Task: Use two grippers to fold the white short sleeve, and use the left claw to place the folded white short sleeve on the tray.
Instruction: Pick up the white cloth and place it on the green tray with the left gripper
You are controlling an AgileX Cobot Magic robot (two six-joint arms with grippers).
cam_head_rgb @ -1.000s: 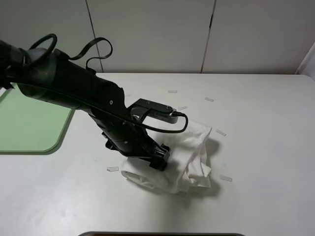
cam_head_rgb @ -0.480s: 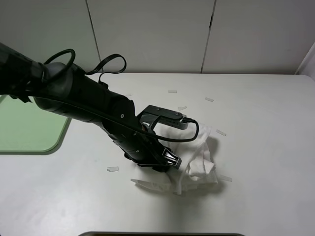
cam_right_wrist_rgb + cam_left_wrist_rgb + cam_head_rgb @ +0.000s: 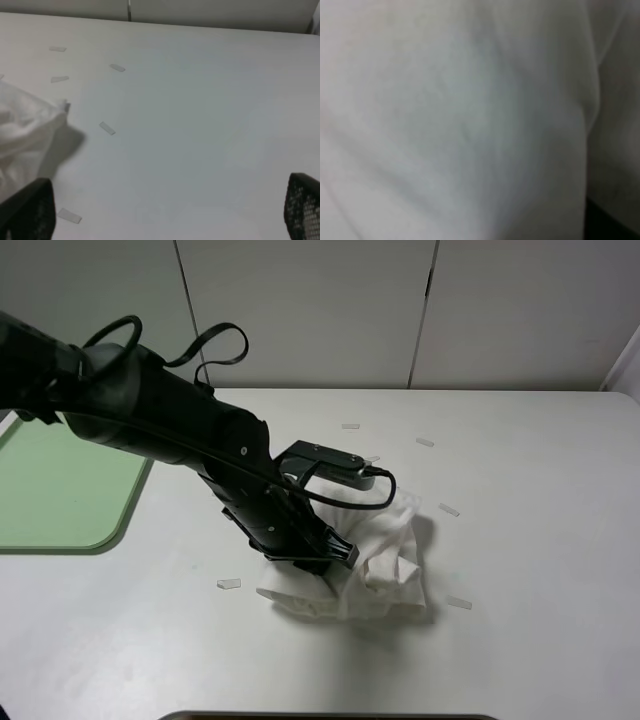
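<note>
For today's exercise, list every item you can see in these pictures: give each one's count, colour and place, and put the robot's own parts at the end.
white short sleeve: one, white, bunched on the table right of centre, under the left arm's end.
tray: one, pale green, at the table's left edge, partly out of frame.
tape strips: at least six, pale, scattered on the table around the shirt.
table: one, white.
left gripper: one, black, pressed into the shirt; its jaws cannot be made out.
right gripper: one, black, fingers wide apart over bare table, holding nothing.
</note>
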